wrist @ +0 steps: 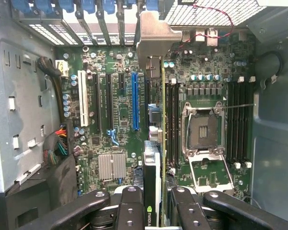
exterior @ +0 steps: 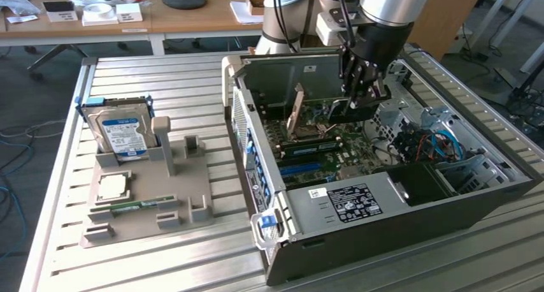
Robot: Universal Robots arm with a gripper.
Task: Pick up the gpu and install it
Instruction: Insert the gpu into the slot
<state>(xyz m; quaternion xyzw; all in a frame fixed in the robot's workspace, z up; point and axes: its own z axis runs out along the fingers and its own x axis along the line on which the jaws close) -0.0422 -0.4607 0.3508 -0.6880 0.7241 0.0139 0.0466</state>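
On the wrist view my gripper (wrist: 156, 211) is clenched on the gpu (wrist: 152, 163), which carries an Nvidia eye logo by the fingers. The card stands edge-on over the motherboard (wrist: 115, 129), between one blue slot (wrist: 135, 100) and one bare CPU socket (wrist: 204, 127), its silver bracket (wrist: 153, 33) toward the slot wall. The exterior view adds the open computer case (exterior: 408, 222) on the bench (exterior: 170, 266) toward the exterior view's right, with a power-supply label (exterior: 353, 201) I cannot read. Near the bench's opposite edge, one grey fixture (exterior: 183, 183) holds one blue-labelled hard drive (exterior: 123, 136), one chip (exterior: 114, 185) and one green memory stick (exterior: 136, 207).
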